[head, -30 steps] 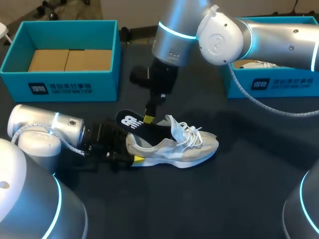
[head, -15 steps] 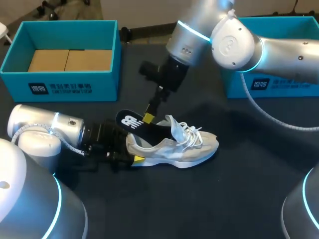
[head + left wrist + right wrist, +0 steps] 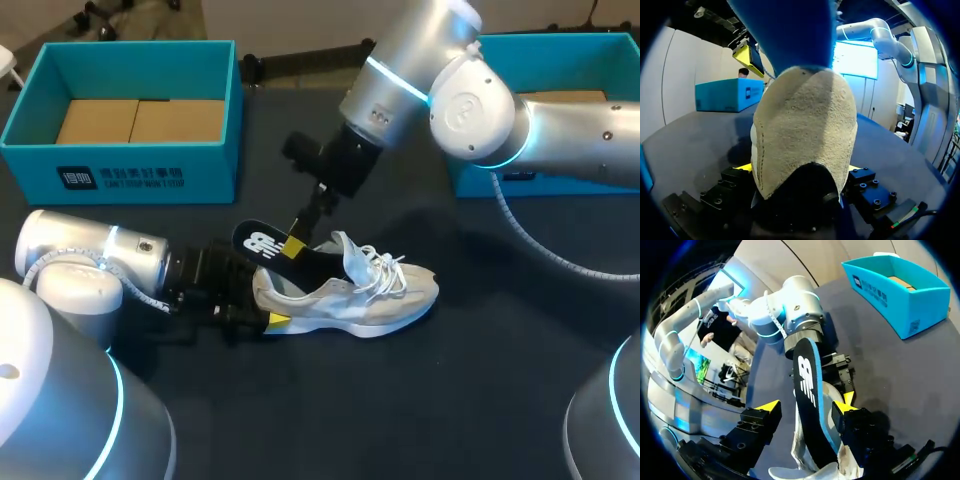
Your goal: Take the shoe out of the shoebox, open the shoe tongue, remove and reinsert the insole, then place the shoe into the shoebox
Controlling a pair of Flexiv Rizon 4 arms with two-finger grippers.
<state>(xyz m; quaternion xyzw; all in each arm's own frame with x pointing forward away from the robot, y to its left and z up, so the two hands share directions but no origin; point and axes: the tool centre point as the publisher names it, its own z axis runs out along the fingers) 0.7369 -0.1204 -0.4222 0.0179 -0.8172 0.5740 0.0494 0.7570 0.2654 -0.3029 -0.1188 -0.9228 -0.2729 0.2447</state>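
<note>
Up close the sneaker heel [image 3: 805, 135] hides most of the left fingers [image 3: 745, 167] clamped on it. Right fingers [image 3: 767, 406] sit apart with the insole [image 3: 807, 385] between them. Plenty of tabletop [image 3: 480, 400] past the toe.

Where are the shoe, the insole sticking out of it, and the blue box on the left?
shoe [image 3: 390, 298]: head view, on its pale side near the toe.
insole [image 3: 260, 243]: head view, on the white logo at its raised end.
blue box [image 3: 210, 172]: head view, on its front wall.
</note>
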